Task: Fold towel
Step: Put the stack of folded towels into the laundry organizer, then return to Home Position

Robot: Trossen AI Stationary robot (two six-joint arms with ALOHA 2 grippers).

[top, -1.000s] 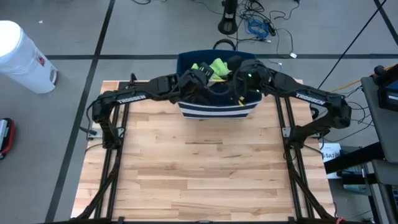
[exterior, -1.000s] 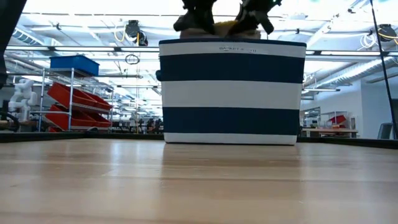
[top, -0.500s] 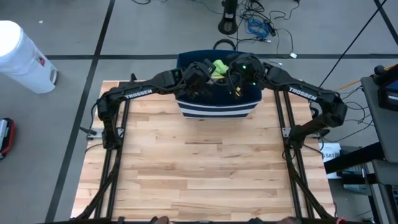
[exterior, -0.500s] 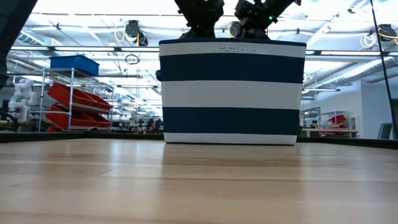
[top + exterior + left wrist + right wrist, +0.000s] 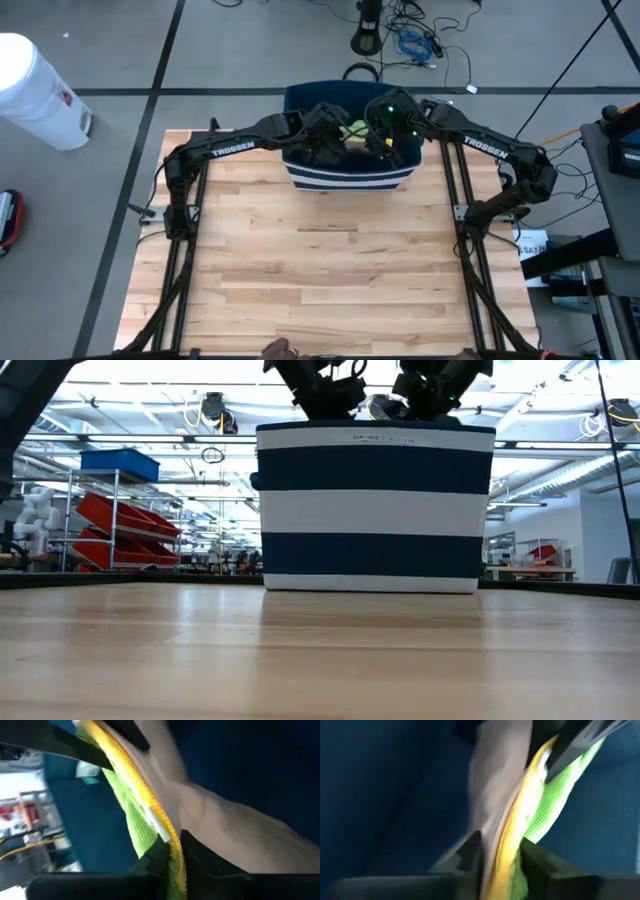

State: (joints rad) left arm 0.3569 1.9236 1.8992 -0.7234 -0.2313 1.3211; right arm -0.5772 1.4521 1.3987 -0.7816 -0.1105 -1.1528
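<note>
A stack of folded towels, green, yellow and pale grey, hangs inside the navy-and-white striped basket at the table's far edge. My left gripper and right gripper reach down into the basket from its left and right. Each is shut on one end of the stack. In the low view only the two wrists show above the basket's rim; the towels are hidden behind its wall. My left gripper pinches the stack's edge between its two fingers, with yellow and green layers in the gap and the grey layer lying beside it. The fingers slant down into the basket from the left. The stack stretches away toward the other gripper. My right gripper pinches the stack's other end between its two fingers, with several layers in the gap: grey, yellow and green. The fingers slant down into the basket from the right. The towels stand on edge between the basket's dark blue walls.
The basket stands at the far middle of the wooden table, whose near half lies bare. A white bin stands on the floor at the far left, with cables behind the basket.
Both grippers have sunk into the basket, tipping more steeply down. The towels have gone down with them, so less green and yellow shows above the rim than before.
</note>
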